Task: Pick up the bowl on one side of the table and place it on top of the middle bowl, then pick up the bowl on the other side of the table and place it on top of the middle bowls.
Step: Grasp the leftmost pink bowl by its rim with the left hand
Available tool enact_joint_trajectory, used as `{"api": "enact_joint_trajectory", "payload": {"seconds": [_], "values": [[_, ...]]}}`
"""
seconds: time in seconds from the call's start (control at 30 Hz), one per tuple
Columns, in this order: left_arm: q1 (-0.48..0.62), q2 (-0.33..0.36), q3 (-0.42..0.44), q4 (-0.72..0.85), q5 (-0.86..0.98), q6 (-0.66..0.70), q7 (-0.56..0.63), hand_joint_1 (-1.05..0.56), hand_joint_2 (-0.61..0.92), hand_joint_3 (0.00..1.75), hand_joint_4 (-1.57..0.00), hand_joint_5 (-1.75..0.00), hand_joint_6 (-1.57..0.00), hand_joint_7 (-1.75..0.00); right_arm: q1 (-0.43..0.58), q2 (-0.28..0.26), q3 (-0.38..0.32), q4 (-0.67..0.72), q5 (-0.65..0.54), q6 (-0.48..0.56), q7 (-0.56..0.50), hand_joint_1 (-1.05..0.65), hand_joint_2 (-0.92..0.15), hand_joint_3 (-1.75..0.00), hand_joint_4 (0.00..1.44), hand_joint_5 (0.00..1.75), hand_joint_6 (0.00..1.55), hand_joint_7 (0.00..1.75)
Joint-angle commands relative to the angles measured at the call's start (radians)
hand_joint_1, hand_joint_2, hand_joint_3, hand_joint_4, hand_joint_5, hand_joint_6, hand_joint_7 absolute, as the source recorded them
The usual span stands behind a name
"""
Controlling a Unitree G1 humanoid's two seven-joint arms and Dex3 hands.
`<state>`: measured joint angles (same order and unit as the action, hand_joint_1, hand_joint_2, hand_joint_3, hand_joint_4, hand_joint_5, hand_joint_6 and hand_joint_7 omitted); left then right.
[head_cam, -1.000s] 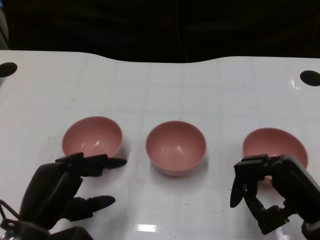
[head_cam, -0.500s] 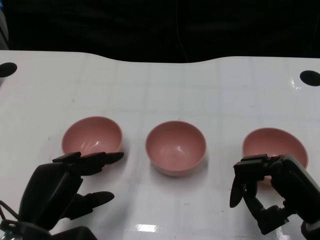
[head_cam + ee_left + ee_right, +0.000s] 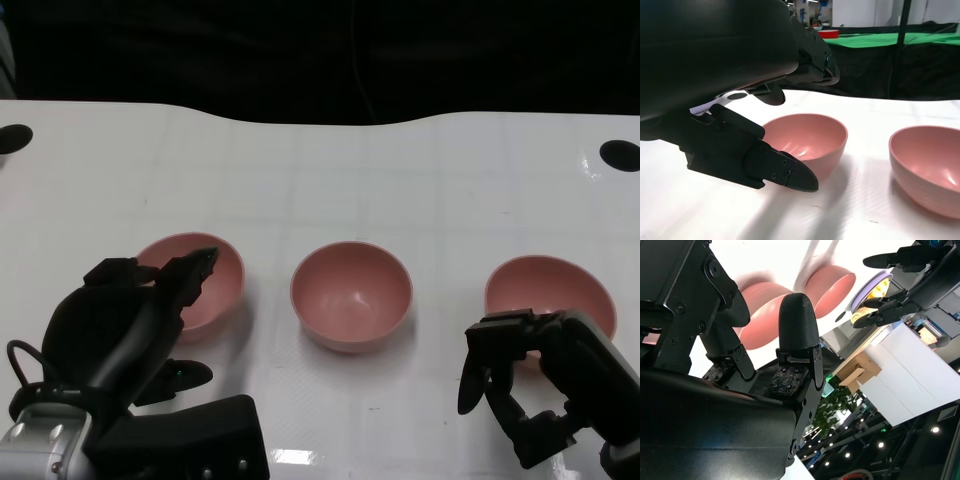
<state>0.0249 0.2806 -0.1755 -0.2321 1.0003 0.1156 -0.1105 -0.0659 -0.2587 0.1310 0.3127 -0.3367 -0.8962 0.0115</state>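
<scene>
Hovering my left hand (image 3: 130,320), fingers apart, over the left bowl (image 3: 200,275); right hand (image 3: 545,385) empty, fingers closed.

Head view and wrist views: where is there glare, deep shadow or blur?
Head view: glare patch on the table near its front edge, background black. Left wrist view: the left hand is a dark mass; the left bowl is sharp. Right wrist view: turned, cluttered, background bright.

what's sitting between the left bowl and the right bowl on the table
The middle bowl sits between the left bowl and the right bowl, with bare white table on either side of it; the head view shows this.
</scene>
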Motion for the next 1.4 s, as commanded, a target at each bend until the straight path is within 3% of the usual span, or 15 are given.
{"api": "enact_joint_trajectory", "payload": {"seconds": [0.03, 0.33, 0.67, 1.0, 1.13, 1.17, 1.23, 1.27, 1.37, 1.4], "values": [[-0.048, 0.002, -0.036, -0.001, 0.072, 0.084, -0.052, -0.62, 0.92, 0.04, -0.12, -0.45, -0.17, 0.0, 0.005, -0.003, -0.001, -0.013, 0.004, 0.009, -0.002, 0.36, 0.0, -1.74, 1.03, 1.71, 1.0, 1.28], [-0.079, 0.005, -0.082, 0.011, 0.105, 0.165, -0.067, -0.63, 0.92, 0.04, -0.09, -0.43, -0.14, 0.0, 0.01, -0.003, 0.002, -0.023, 0.006, 0.017, -0.001, 0.36, 0.0, -1.74, 1.03, 1.72, 1.0, 1.29], [-0.212, -0.037, -0.166, 0.232, 0.127, 0.261, -0.087, -0.63, 0.91, 0.0, -0.15, -0.27, -0.17, 0.0, 0.011, -0.004, 0.003, -0.022, 0.006, 0.011, -0.004, 0.36, 0.0, -1.73, 1.03, 1.71, 1.0, 1.3], [-0.334, -0.042, -0.239, 0.526, 0.079, 0.247, -0.012, -0.61, 0.92, 0.04, -0.37, -0.16, -0.3, -0.03, 0.017, -0.004, 0.004, -0.029, 0.009, 0.01, -0.002, 0.33, -0.01, -1.72, 1.02, 1.73, 0.99, 1.29], [-0.376, -0.02, -0.264, 0.637, 0.039, 0.174, 0.054, -0.47, 0.92, 0.17, -0.74, -0.21, -0.61, -0.07, 0.018, -0.004, 0.006, -0.032, 0.009, 0.008, 0.0, 0.33, 0.0, -1.73, 1.02, 1.72, 0.99, 1.29], [-0.383, -0.016, -0.265, 0.654, 0.027, 0.158, 0.066, -0.41, 0.92, 0.21, -0.88, -0.29, -0.77, -0.1, 0.018, -0.004, 0.006, -0.032, 0.007, 0.008, -0.001, 0.33, 0.01, -1.73, 1.02, 1.72, 0.99, 1.29], [-0.39, -0.008, -0.264, 0.687, -0.002, 0.11, 0.115, -0.37, 0.92, 0.23, -0.88, -0.55, -0.93, -0.05, 0.018, -0.005, 0.005, -0.033, 0.004, 0.007, -0.003, 0.32, 0.01, -1.74, 1.02, 1.72, 0.99, 1.29], [-0.392, -0.003, -0.263, 0.703, -0.016, 0.084, 0.146, -0.31, 0.92, 0.2, -0.84, -0.91, -1.07, -0.07, 0.018, -0.006, 0.005, -0.033, 0.003, 0.006, -0.004, 0.32, 0.0, -1.74, 1.02, 1.71, 0.99, 1.29], [-0.396, 0.008, -0.262, 0.744, -0.052, 0.013, 0.234, -0.26, 0.92, 0.22, -0.78, -1.41, -1.2, -0.1, 0.02, -0.008, 0.004, -0.039, 0.003, 0.013, -0.001, 0.31, 0.0, -1.73, 1.02, 1.7, 0.98, 1.29], [-0.393, 0.011, -0.261, 0.746, -0.06, -0.007, 0.269, -0.26, 0.92, 0.22, -0.77, -1.47, -1.21, -0.11, 0.021, -0.008, 0.003, -0.04, 0.003, 0.014, -0.001, 0.31, 0.0, -1.73, 1.02, 1.7, 0.98, 1.29]]}}
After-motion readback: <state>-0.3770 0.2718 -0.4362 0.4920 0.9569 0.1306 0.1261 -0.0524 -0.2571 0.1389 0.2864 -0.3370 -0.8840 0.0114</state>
